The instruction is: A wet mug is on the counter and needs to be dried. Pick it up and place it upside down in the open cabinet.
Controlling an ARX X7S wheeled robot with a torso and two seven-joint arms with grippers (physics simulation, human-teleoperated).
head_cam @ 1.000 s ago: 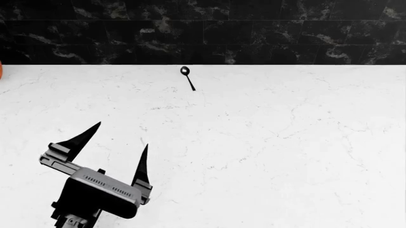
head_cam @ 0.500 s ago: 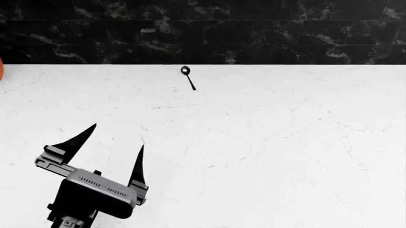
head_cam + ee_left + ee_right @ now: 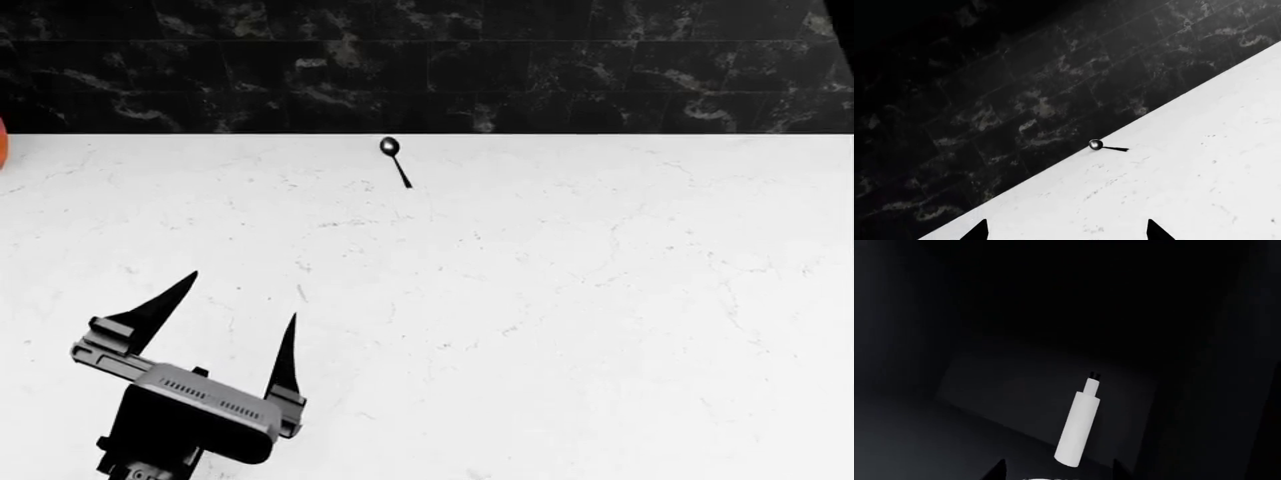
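Note:
Only a thin curved white sliver of the mug (image 3: 1047, 479) shows, at the edge of the right wrist view between the fingertips of my right gripper (image 3: 1057, 470). The jaws stand narrowed around it, inside a dark cabinet space. The head view shows neither this gripper nor the mug. My left gripper (image 3: 244, 294) hangs open and empty over the near left of the white counter (image 3: 561, 300). In the left wrist view its two dark tips frame bare counter (image 3: 1187, 175), the left gripper (image 3: 1067, 231) holding nothing.
A small dark spoon (image 3: 395, 163) lies at the back of the counter near the black marble wall (image 3: 427, 60); the spoon (image 3: 1104, 146) also shows to the left wrist. A white bottle (image 3: 1079, 427) stands in the dark cabinet ahead of my right gripper. Something orange (image 3: 3, 145) peeks in at far left.
In the head view my left gripper has drifted slightly toward the near edge and a little left, still open. The spoon has not moved.

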